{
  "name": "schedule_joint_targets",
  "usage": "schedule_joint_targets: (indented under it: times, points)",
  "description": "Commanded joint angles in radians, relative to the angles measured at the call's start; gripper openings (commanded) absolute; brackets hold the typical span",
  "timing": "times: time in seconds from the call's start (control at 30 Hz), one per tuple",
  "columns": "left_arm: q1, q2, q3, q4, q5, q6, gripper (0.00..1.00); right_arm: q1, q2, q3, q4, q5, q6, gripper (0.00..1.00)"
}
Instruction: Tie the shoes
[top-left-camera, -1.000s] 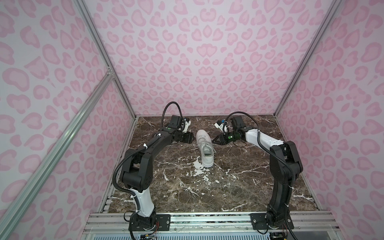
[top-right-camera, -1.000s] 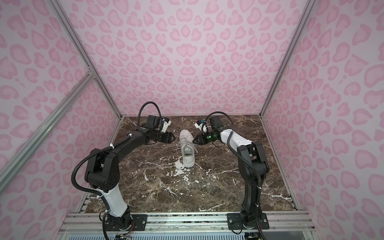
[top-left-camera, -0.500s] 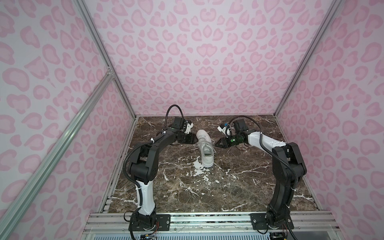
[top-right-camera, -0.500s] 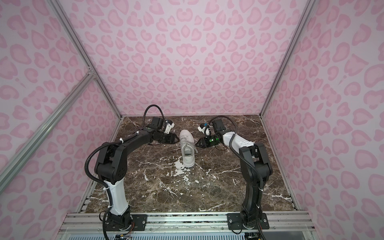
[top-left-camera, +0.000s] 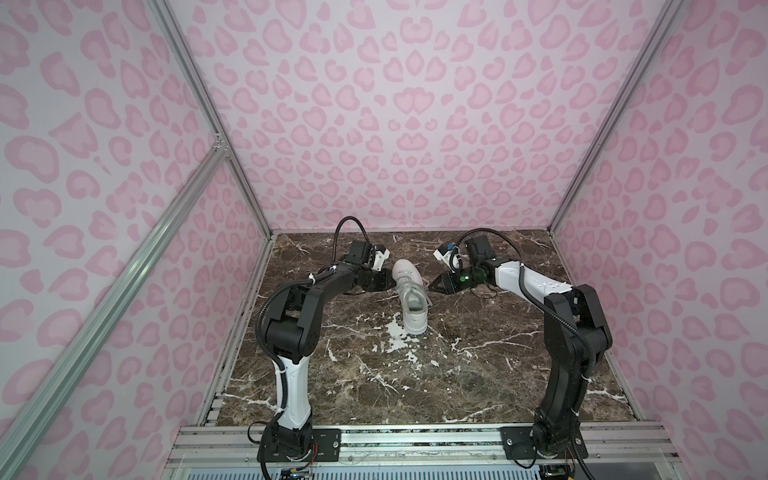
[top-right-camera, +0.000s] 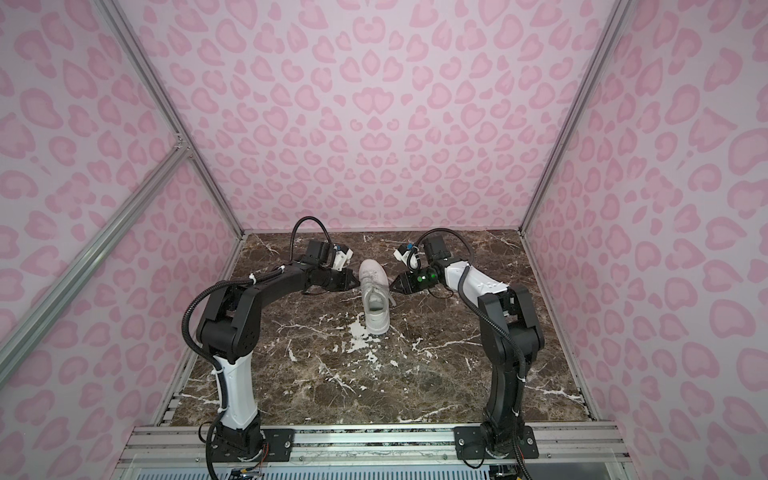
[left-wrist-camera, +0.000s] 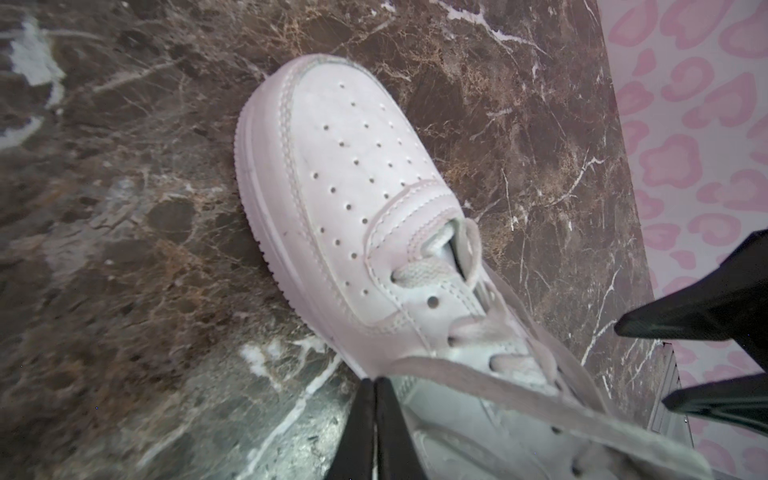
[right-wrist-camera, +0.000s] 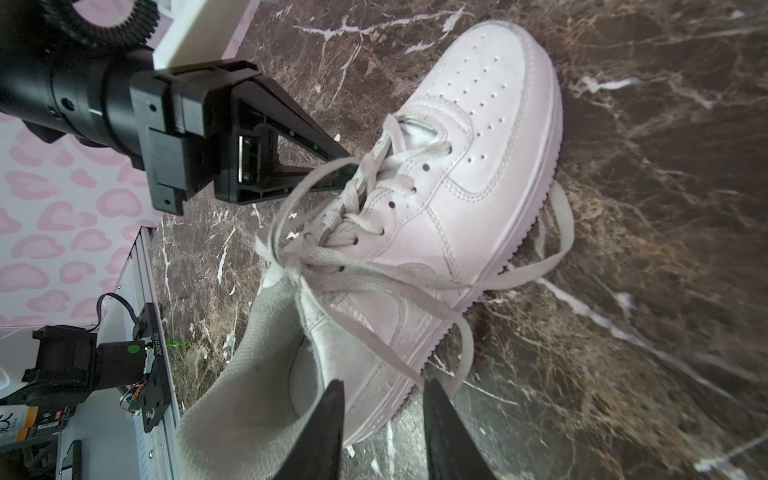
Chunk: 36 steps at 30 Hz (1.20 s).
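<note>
Item: one white low-top sneaker (top-left-camera: 409, 299), upright on its sole on the dark marble tabletop (top-left-camera: 415, 386), toe toward the back wall, heel toward the arm bases. Laces (right-wrist-camera: 332, 232) are slack, and one loose loop (right-wrist-camera: 561, 216) trails over the sneaker's sole edge onto the marble. Left gripper (left-wrist-camera: 374, 382): at the sneaker's left flank, level with the eyelets, jaws clenched on a flat lace strand (left-wrist-camera: 478, 382) that runs from their tips across the tongue. Right gripper (right-wrist-camera: 380, 384): at the sneaker's right flank near the collar, jaws parted, a lace end lying just ahead of the gap. In the right wrist view a raised lace loop crosses in front of the left gripper's tips. Surroundings: a white patch (top-left-camera: 395, 332) in the marble beside the sneaker's heel; pink spotted walls (top-left-camera: 395, 124) beyond its toe and both flanks; an aluminium rail (top-left-camera: 415, 440) beyond the heel.
</note>
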Motion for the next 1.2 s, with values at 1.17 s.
schedule_joint_targets:
  times: [1.17]
  points:
    - [0.023,-0.061,-0.011,-0.144,-0.283,-0.010,0.03,0.036,0.025,0.060,-0.059,0.113,-0.064,0.36]
